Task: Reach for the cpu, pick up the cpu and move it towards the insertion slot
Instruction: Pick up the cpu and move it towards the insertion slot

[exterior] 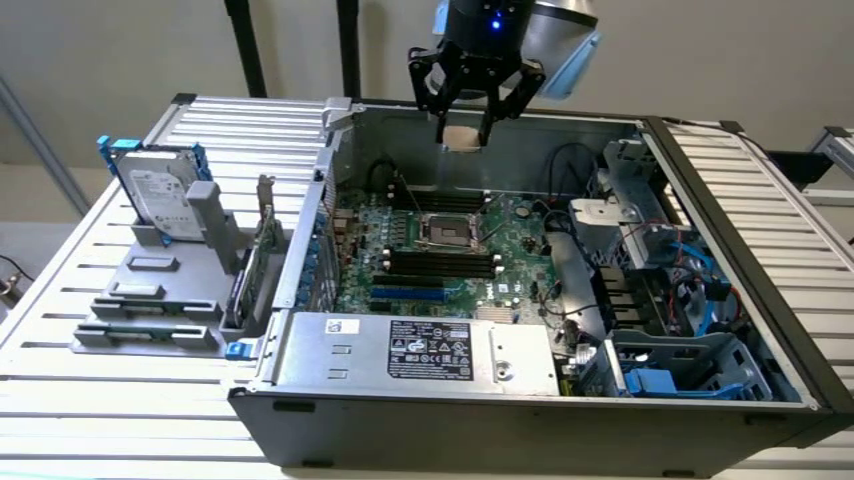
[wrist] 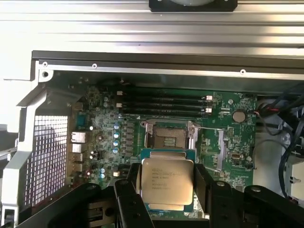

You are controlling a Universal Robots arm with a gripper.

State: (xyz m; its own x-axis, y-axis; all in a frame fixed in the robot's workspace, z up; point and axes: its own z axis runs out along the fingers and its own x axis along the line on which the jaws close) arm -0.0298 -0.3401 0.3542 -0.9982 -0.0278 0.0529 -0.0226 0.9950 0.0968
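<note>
My gripper (exterior: pixel 465 140) hangs above the open computer case, near its back wall, shut on the cpu (exterior: pixel 463 138), a small pale square between the black fingers. In the wrist view the cpu (wrist: pixel 167 184) shows its silver top with printed text, pinched at two opposite edges by the fingers (wrist: pixel 130 190). The insertion slot (exterior: pixel 449 233) lies lower on the green motherboard, a shiny metal frame around a dark centre. In the wrist view the insertion slot (wrist: pixel 167 137) sits just beyond the held chip, which overlaps its near edge.
Long black memory slots (exterior: pixel 441 262) flank the socket. A silver hard drive with blue rails (exterior: pixel 158 195) stands in a grey holder on the slatted table at the exterior view's left. The power supply (exterior: pixel 420 350) fills the case's front; cables and a drive bay (exterior: pixel 667 270) crowd the exterior view's right.
</note>
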